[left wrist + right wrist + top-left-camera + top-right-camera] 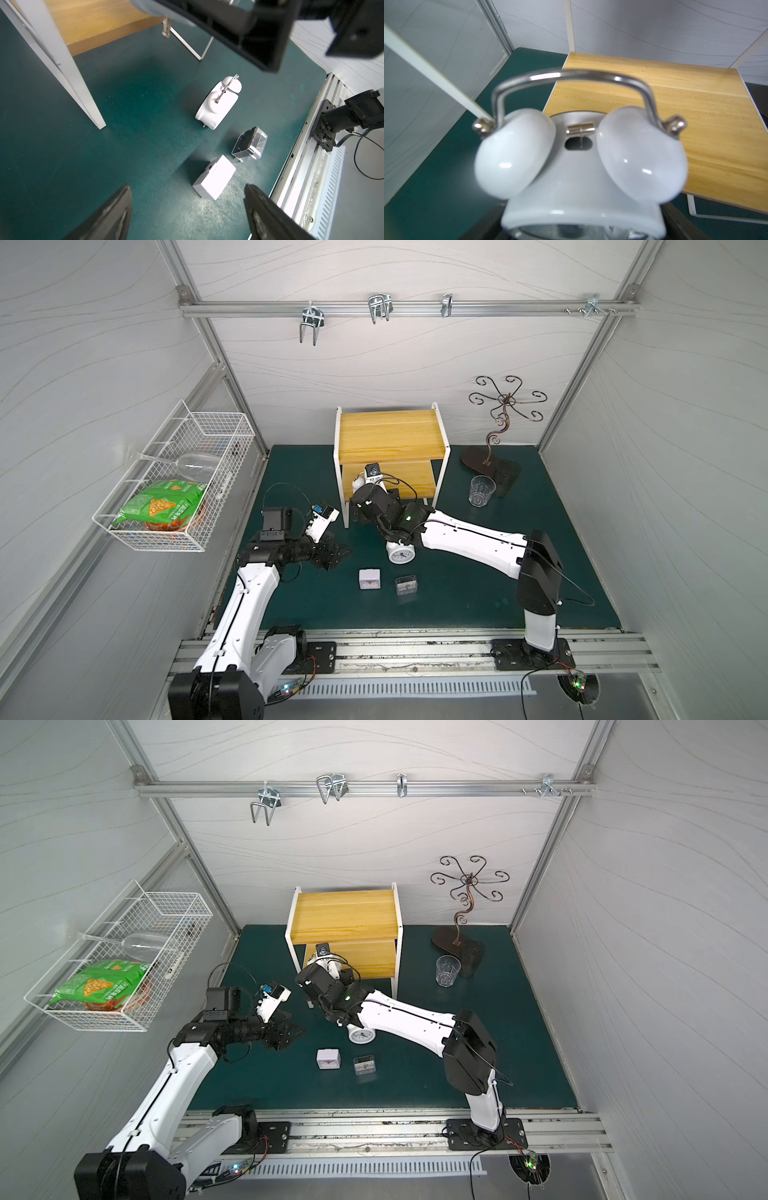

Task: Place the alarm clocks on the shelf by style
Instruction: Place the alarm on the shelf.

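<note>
The right claw pinches a white twin-bell clock by its body, with the bells pointing up. The shelf's board lies just beyond and below. A white frame leg passes close beside the clock's handle, so sideways drift could snag it. Releasing near the board's edge could tip the clock off. The left claw hangs spread, with the white square clock just ahead.
</note>
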Available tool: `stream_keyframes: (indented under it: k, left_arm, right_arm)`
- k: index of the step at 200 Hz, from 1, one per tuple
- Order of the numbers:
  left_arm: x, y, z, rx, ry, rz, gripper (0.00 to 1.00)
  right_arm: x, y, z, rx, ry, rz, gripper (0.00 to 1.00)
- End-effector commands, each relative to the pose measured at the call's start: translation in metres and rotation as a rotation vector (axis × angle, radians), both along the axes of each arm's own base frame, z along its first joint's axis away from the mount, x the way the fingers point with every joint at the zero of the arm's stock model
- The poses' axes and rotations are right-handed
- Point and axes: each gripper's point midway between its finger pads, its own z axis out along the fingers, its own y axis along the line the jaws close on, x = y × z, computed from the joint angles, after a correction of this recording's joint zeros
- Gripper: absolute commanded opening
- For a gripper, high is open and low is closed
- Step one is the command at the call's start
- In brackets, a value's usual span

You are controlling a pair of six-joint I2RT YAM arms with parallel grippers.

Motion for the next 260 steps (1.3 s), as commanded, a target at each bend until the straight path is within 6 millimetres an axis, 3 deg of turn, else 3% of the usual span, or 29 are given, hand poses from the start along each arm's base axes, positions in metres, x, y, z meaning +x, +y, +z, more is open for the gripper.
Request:
stream_keyframes:
  k: [1, 80, 260]
  left_arm:
    - [0.006, 0.0, 0.019, -0.011, -0.065, -0.003, 0.87]
    - [0.003, 0.001, 0.016, -0.016, -0.055, -0.002, 0.87]
    - [0.0, 0.001, 0.013, -0.025, -0.039, -0.005, 0.86]
  right_arm:
    - [0.015, 0.008, 0.023, 0.059, -0.073, -0.03, 0.74]
    - [0.028, 0.018, 0.018, 0.075, -0.123, -0.053, 0.73]
    - [0.055, 0.013, 0.003, 0.119, -0.17, -0.175, 0.71]
